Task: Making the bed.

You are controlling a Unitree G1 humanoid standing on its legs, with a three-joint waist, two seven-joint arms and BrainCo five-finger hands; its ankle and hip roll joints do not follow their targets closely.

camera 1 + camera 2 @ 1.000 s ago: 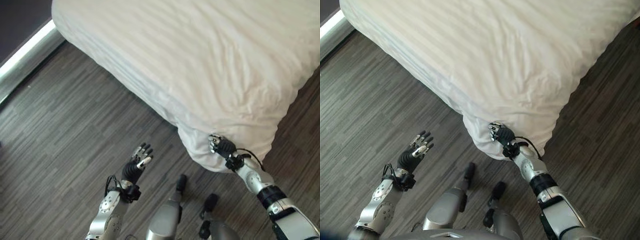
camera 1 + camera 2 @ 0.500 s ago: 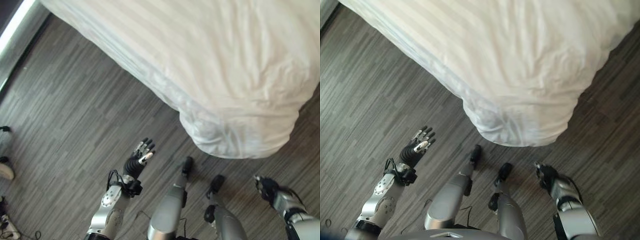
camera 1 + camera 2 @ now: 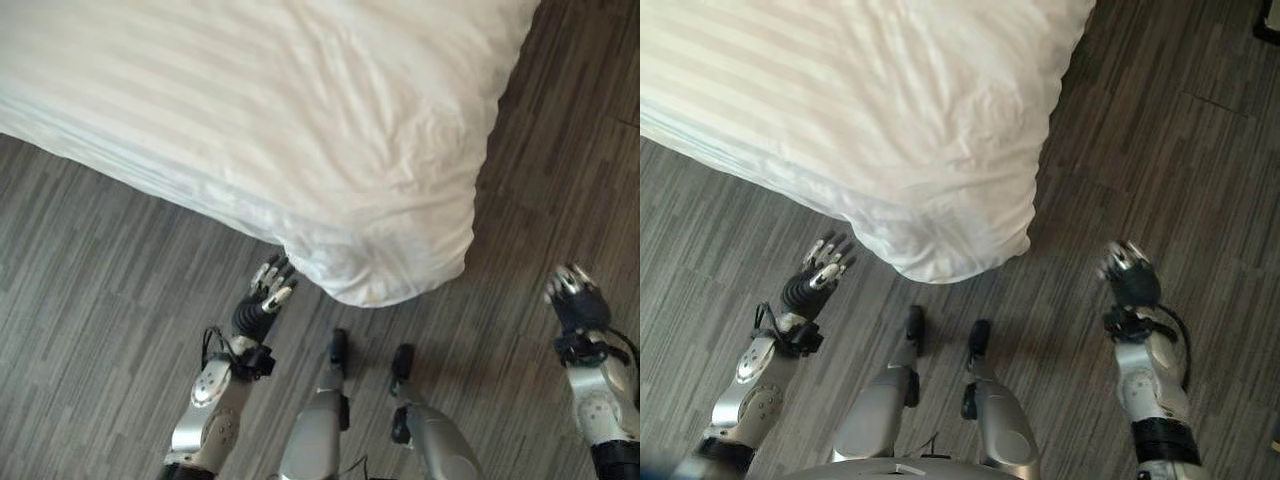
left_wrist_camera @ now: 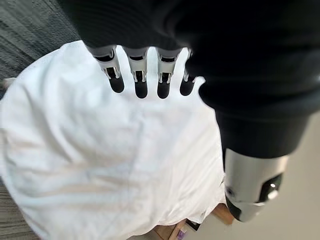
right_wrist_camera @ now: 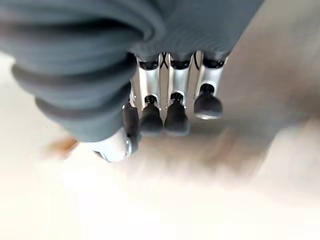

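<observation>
My left hand hovers over the wood floor, fingers straight and released, just beside the bed corner. The white duvet drapes over that corner. My right hand hangs well apart, relaxed, holding nothing.

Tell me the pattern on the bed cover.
White with faint tone-on-tone stripes; the bed cover shows it best in the left eye view.
</observation>
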